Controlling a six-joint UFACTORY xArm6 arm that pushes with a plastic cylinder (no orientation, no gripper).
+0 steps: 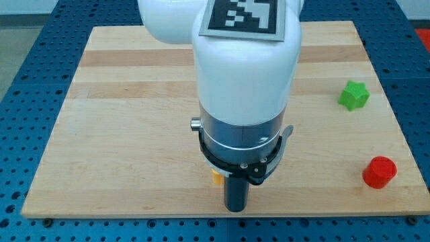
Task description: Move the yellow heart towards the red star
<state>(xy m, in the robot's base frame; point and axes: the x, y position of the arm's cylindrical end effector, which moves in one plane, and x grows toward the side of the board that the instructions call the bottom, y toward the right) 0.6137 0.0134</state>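
Only a small yellow piece (pixel 217 177) shows at the view's bottom middle, mostly hidden behind my arm; its shape cannot be made out, it may be the yellow heart. My tip (pixel 235 209) is at the rod's lower end, just right of and below that yellow piece, close to the board's near edge. No red star can be made out. A red block (pixel 379 172), round-looking, sits at the view's lower right. A green star-like block (pixel 353 95) sits at the view's right.
The large white arm body (pixel 245 67) fills the view's middle and hides the board behind it. The wooden board (pixel 121 121) lies on a blue perforated table (pixel 27 54); its near edge runs along the view's bottom.
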